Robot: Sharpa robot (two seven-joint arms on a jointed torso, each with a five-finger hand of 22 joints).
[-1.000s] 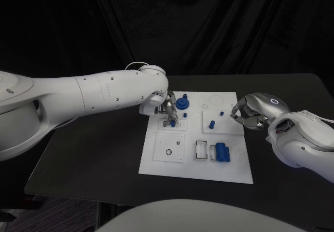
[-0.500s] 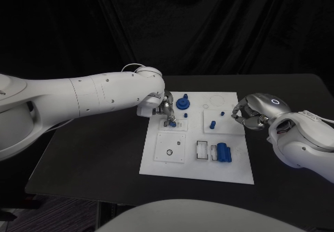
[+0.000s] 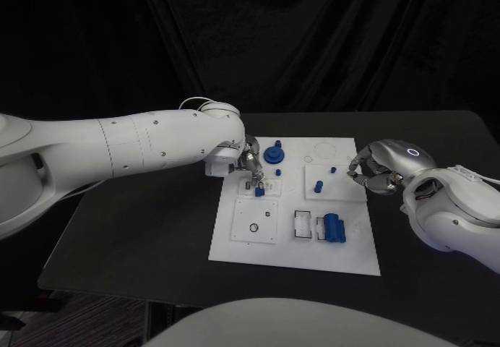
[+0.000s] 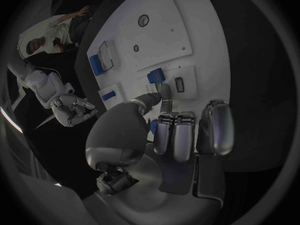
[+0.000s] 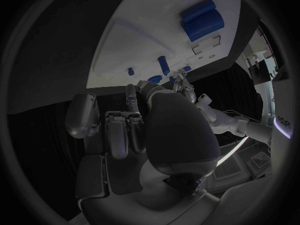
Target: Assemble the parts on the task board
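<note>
Two hands (image 3: 245,160) (image 3: 372,173) over task board (image 3: 295,253) | black table (image 3: 146,231) | dark backdrop (image 3: 313,50)

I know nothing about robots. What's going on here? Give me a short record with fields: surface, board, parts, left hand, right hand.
surface: black table
board: white task board in the table's middle
parts: small blue pieces; a big blue cylinder lies near the board's front
left hand: left hand over the board, fingertips at a small blue part
right hand: right hand at the board's right edge, fingers curled, holding nothing
</note>
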